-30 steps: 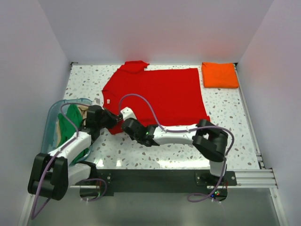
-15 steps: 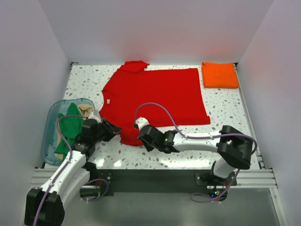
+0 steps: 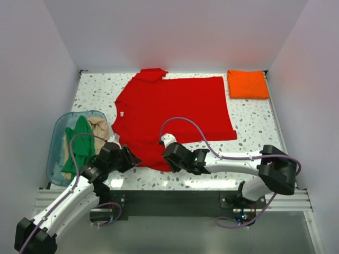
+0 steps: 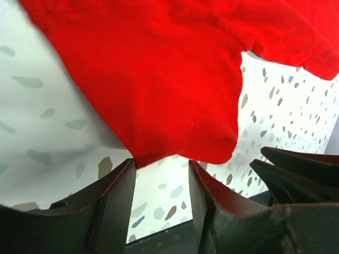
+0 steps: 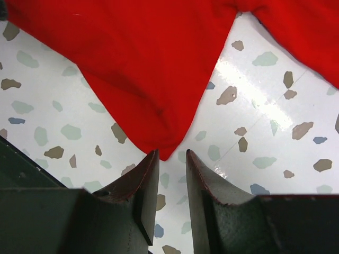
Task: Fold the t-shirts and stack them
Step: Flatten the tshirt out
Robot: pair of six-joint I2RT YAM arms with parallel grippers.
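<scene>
Bright red cloth short-sleeved t-shirt [image 3: 175,106]: spread flat mid-desk [image 3: 254,132], near edge toward 6 o'clock | left tool [image 4: 161,180]: jaws apart, gripping nothing, cloth edge just ahead | right tool [image 5: 172,164]: narrowly parted, empty, cloth corner at tips

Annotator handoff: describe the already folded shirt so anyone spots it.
On the speckled table, look to the far right corner, past the spread-out red t-shirt. The orange t-shirt lies there, the only one folded into a neat rectangle.
</scene>
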